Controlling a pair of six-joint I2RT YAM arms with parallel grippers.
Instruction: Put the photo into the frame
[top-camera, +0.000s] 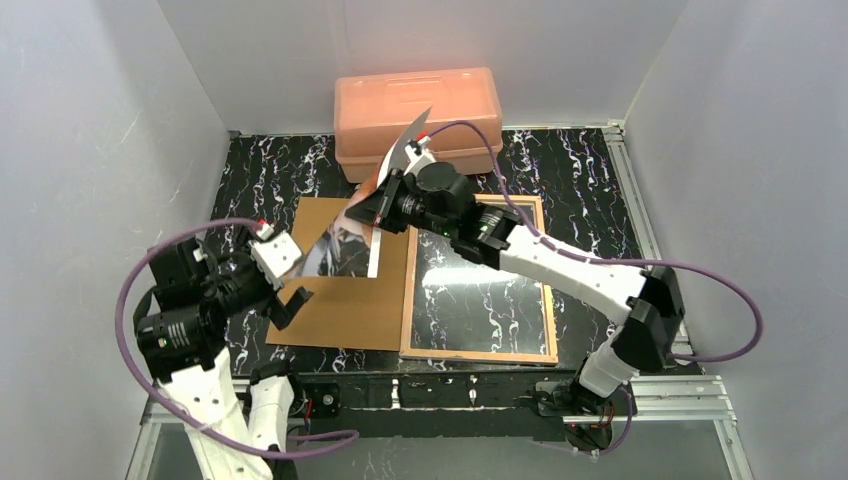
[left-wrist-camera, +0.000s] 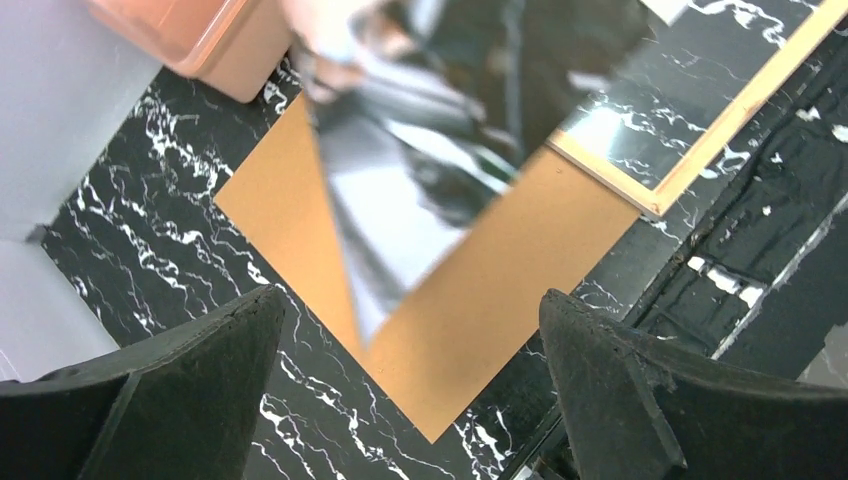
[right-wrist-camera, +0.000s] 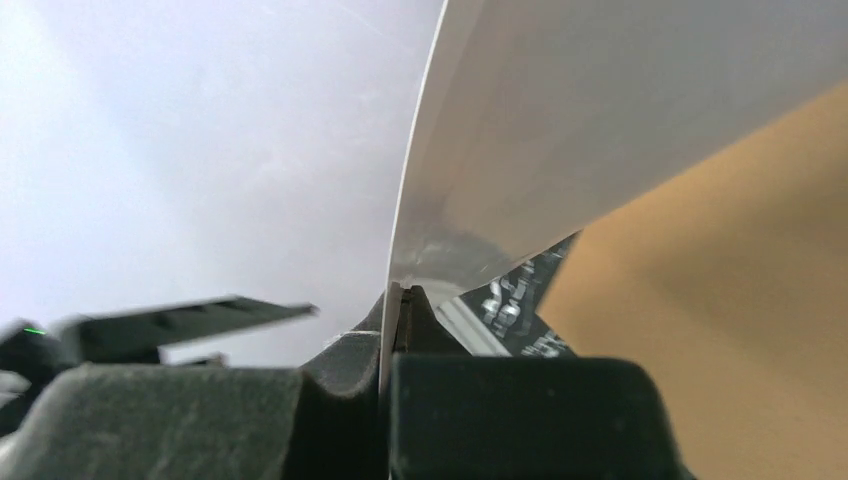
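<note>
Nearest me, the left gripper (left-wrist-camera: 410, 305) hung with jaws wide apart and empty over the brown backing board (left-wrist-camera: 500, 330). The right gripper (right-wrist-camera: 400, 298) was clamped on one edge of the photo (right-wrist-camera: 600, 120), holding it curled above that board. The frame (top-camera: 480, 354) lay just to the right (pane side up). A carrying step, I judged; next the photo needed swinging right and lowering square inside the rails.

The photo (top-camera: 348, 250) was thin paper, glossy on its printed face and plain matt white on the back. The backing board (top-camera: 340, 310) looked like matt brown fibreboard. The frame (top-camera: 480, 355) had light wood rails around a reflective pane. The surface (top-camera: 250, 180) was shiny, black and marble-patterned; the box (top-camera: 415, 105) was translucent orange plastic.
</note>
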